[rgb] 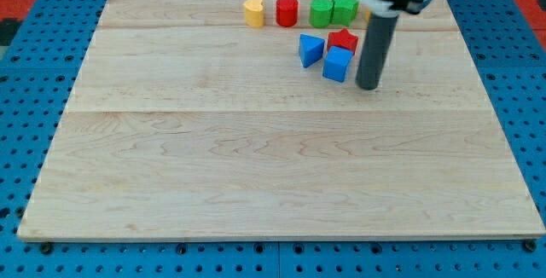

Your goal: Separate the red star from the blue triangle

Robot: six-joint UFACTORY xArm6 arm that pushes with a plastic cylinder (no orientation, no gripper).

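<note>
Right now the biggest thing on show is the wooden board (273,167), pale planks lying on a blue pegboard table (26,99) that frames it on all sides. Most of the board is bare wood; all the action sits up near the view's top, right of centre.

Next in size, the arm's dark rod (375,48) comes down from the view's top, standing upright, and my tip (368,85) rests on the board just to the view's right of the blue cube (337,64). A narrow gap shows between tip and cube, so they look apart, though only just. No claw here at all, so nothing is grasped or released; the rod simply ends in that blunt tip.

On to the blocks. The red star (344,40) sits just above the blue cube, apparently touching it, and the rod stands just beside it on the view's right. The blue triangle (310,49) lies just to the view's left of the star, with a slim gap between them. These three make a tight cluster.

Along the top edge runs a row: a yellow heart (253,11) at the view's left, then a red cylinder (287,10), then two green blocks, one (321,11) and another (345,8), pressed side by side; their exact shapes are hard to make out. The rod hides whatever lies further right in that row.
</note>
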